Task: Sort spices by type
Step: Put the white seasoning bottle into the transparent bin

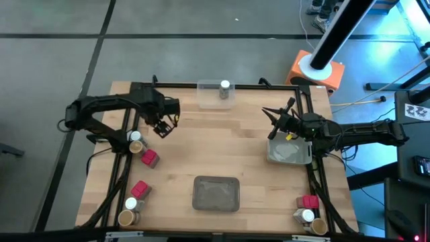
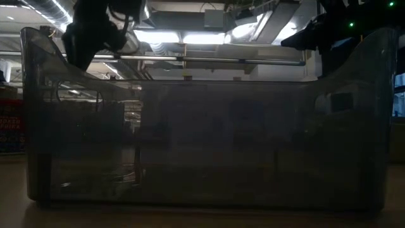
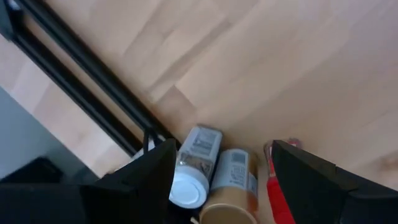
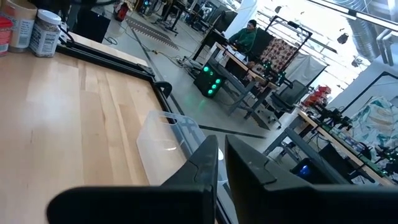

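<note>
My left gripper (image 1: 161,126) is open and hovers over the table's far left part. It points at a white-capped jar (image 3: 189,171), a tan-topped jar (image 3: 231,190) and a red pack (image 3: 275,193), and touches none of them. These stand together by the left edge (image 1: 136,142). More spices stand in a near-left group (image 1: 133,203) and a near-right group (image 1: 308,214). One white-capped jar (image 1: 224,86) stands in the clear tray (image 1: 208,99). My right gripper (image 4: 221,155) is shut and empty above the right grey tray (image 1: 290,152).
A second grey tray (image 1: 216,193) lies in the near middle of the table, and its wall (image 2: 202,145) fills the low view. A black frame rail (image 3: 93,81) runs along the table's left edge. Bare wood shows in the table's middle (image 1: 222,141).
</note>
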You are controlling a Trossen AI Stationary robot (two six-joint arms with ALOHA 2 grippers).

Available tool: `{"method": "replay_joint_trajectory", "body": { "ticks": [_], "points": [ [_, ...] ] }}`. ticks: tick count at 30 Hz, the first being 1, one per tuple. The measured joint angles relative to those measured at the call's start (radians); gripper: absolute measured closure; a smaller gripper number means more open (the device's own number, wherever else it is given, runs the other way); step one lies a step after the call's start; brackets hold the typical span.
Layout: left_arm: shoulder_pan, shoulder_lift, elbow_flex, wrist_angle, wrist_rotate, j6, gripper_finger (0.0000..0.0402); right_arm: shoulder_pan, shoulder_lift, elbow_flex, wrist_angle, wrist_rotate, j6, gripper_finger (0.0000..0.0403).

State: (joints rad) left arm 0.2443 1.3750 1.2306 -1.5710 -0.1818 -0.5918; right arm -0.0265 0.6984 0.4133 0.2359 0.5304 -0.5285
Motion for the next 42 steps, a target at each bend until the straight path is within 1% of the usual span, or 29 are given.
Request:
{"method": "replay_joint_trajectory", "body": {
  "ticks": [7, 11, 17, 22, 29, 32, 36, 42],
  "points": [
    [0.000, -0.002, -0.108, 0.001, 0.004, -0.006, 0.0153, 0.000, 0.000, 0.000, 0.018, 0.000, -0.027, 0.0370],
    [0.000, -0.014, -0.151, 0.000, 0.039, -0.008, 0.0153, 0.000, 0.000, 0.000, 0.050, 0.000, -0.027, 0.0370],
    [0.001, -0.072, -0.220, 0.000, 0.067, -0.015, 0.0153, 0.000, 0.000, 0.000, 0.053, -0.034, -0.027, 0.0370],
    [0.001, -0.137, -0.272, 0.000, 0.068, -0.061, 0.0153, 0.000, 0.000, 0.000, 0.053, -0.045, -0.027, 0.0370],
    [0.001, -0.178, -0.325, 0.001, 0.071, -0.092, 0.0153, 0.000, 0.000, 0.000, 0.053, -0.045, -0.027, 0.0370],
    [0.001, -0.179, -0.358, 0.000, 0.075, -0.093, 0.0153, 0.000, 0.000, 0.000, 0.053, -0.045, -0.027, 0.0370],
    [0.001, -0.179, -0.391, 0.003, 0.110, -0.094, 0.0153, 0.000, 0.000, 0.000, 0.053, -0.045, -0.027, 0.0370],
    [0.001, -0.179, -0.406, 0.012, 0.117, -0.092, 0.0153, 0.000, 0.000, 0.000, 0.054, -0.045, -0.027, 0.0370]
  ]
}}
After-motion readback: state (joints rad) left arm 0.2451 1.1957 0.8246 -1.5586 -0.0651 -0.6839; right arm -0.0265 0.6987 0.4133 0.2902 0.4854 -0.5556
